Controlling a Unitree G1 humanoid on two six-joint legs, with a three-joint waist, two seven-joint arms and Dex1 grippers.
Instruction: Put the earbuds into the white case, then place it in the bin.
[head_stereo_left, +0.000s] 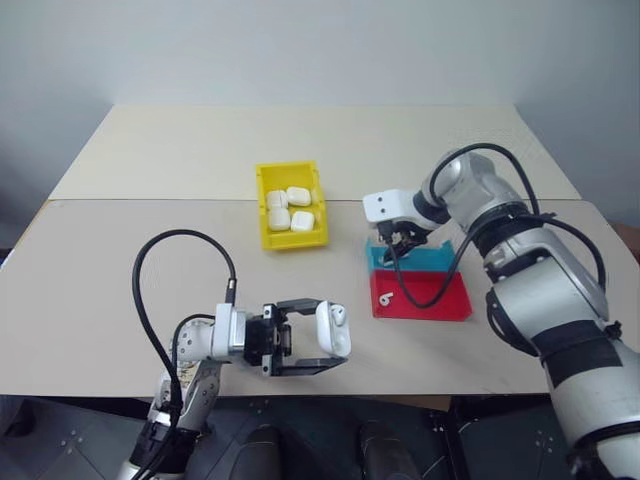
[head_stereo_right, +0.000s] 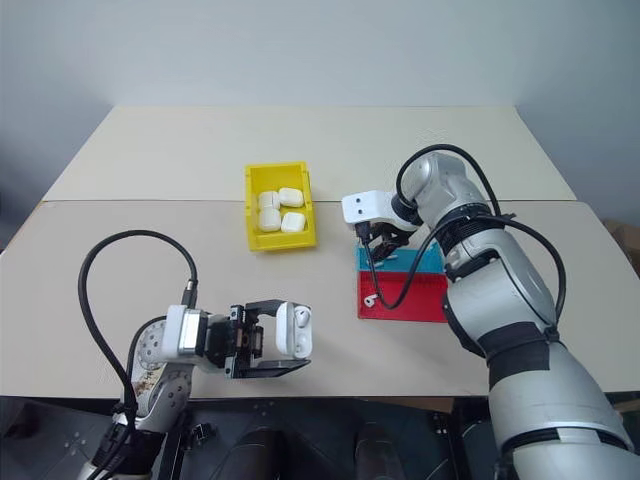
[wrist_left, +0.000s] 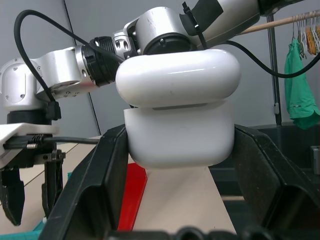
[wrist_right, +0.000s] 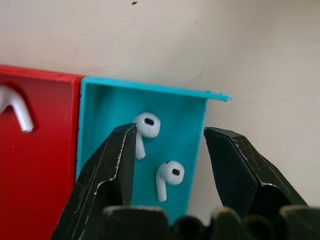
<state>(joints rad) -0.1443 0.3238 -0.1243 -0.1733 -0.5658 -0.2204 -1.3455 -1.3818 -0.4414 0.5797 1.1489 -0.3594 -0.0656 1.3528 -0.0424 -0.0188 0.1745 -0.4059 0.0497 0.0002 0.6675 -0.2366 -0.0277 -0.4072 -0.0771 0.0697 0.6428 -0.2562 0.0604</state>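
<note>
The white case (head_stereo_left: 333, 331) sits between the fingers of my left gripper (head_stereo_left: 322, 338), which is shut on it near the table's front edge; its lid (wrist_left: 177, 75) stands ajar. My right gripper (wrist_right: 170, 133) hangs open just above the blue tray (wrist_right: 92, 115), pointing steeply down. Two earbuds (wrist_right: 147, 125) (wrist_right: 170, 175) lie in that tray between the fingers, untouched. A third earbud (head_stereo_left: 386, 298) lies in the red tray (head_stereo_left: 440, 300). The yellow bin (head_stereo_left: 262, 182) stands at the table's middle, farther back.
Several white cases (head_stereo_left: 289, 210) lie inside the bin. The blue tray (head_stereo_left: 440, 262) and the red tray touch one behind the other on the right. A black cable (head_stereo_left: 160, 260) loops over the table above my left arm.
</note>
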